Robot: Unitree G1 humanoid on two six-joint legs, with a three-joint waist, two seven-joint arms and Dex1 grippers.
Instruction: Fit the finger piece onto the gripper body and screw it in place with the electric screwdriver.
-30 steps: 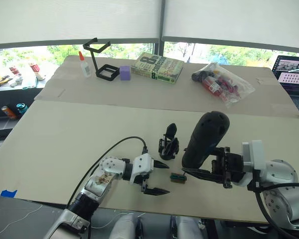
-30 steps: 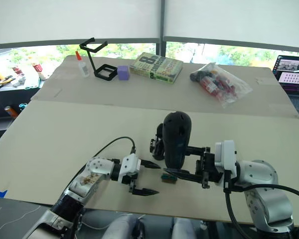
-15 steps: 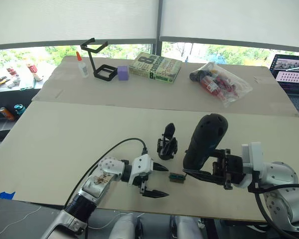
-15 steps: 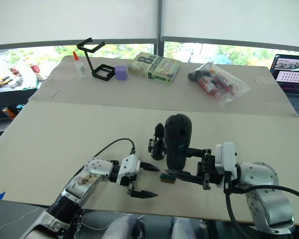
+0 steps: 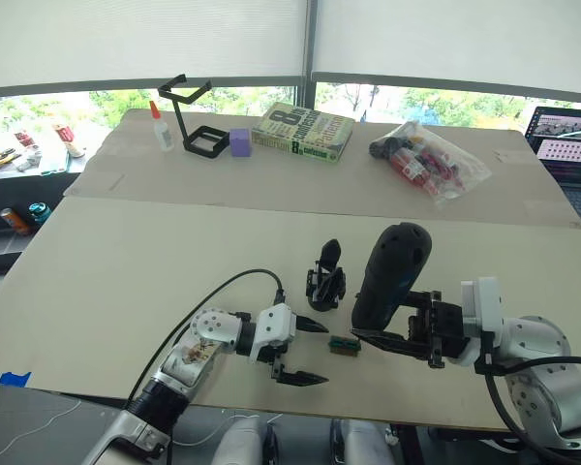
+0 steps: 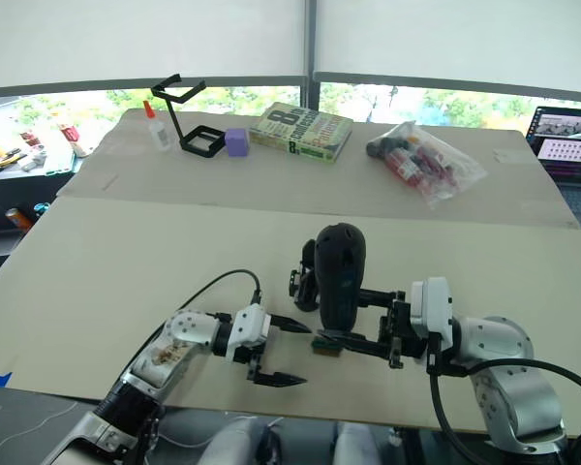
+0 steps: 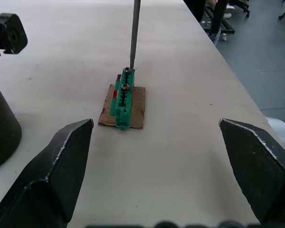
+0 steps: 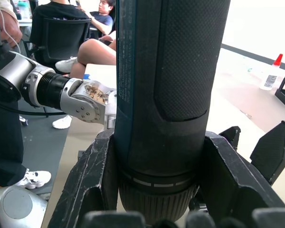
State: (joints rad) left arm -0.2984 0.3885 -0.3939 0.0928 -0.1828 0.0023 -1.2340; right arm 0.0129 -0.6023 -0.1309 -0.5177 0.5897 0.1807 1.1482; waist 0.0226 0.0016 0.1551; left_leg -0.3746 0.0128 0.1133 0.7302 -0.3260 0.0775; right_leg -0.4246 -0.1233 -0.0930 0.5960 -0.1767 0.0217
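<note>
Electric screwdriver (image 5: 390, 273) in right gripper (image 5: 399, 334) seemingly shifted slightly left.

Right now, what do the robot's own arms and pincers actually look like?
Both arms are rounded silver-grey metal segments with white wrist blocks. Each ends in two black, pointed, claw-like fingers: left gripper, right gripper. A black cable loops along the left arm, whose casing shows brown patches; another cable runs by the right arm.

The right gripper (image 5: 392, 334) moves a little to the left with the electric screwdriver (image 5: 391, 275) in its grip. The screwdriver now stands a bit closer to the gripper body (image 5: 326, 277) than before.
</note>
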